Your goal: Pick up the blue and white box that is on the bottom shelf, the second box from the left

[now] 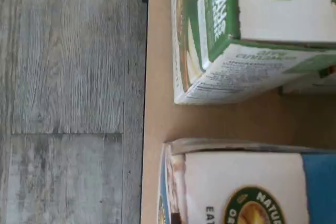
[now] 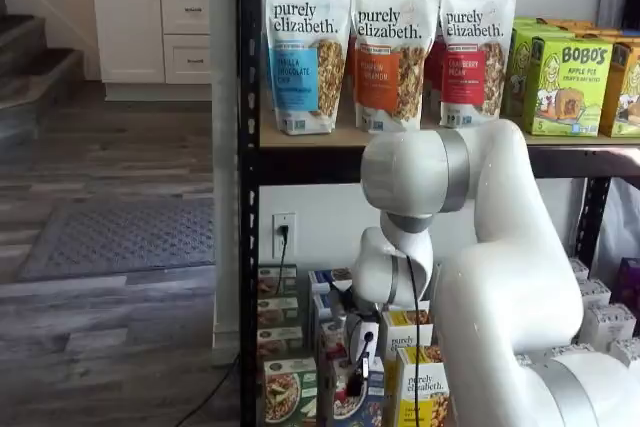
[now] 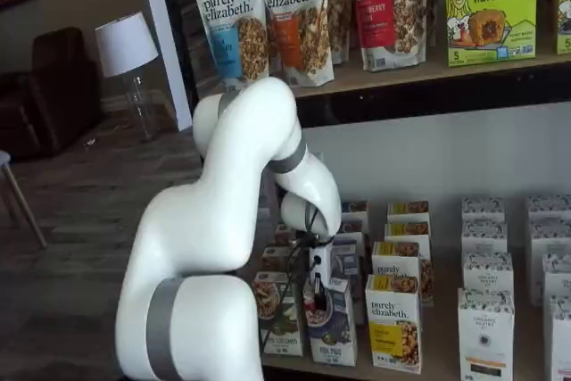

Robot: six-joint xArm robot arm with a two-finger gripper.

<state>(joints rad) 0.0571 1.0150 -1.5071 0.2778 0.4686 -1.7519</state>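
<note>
target: blue and white box [image 3: 332, 332] standing front-row on bottom shelf [image 3: 428, 365], right of green-fronted box [image 3: 278, 323] | tool [image 3: 314, 296] lowered onto it, finger gap unclear | likely light, crushable carton; gripping side panels near top

The bottom shelf [image 3: 446, 365], a tan board edged by grey plank floor [image 1: 68, 77] in the wrist view, is seen carrying rows of upright cartons, with the green box [image 3: 278, 320], the blue and white box [image 3: 334, 332] and a yellow box [image 3: 393, 326] at its front.
</note>
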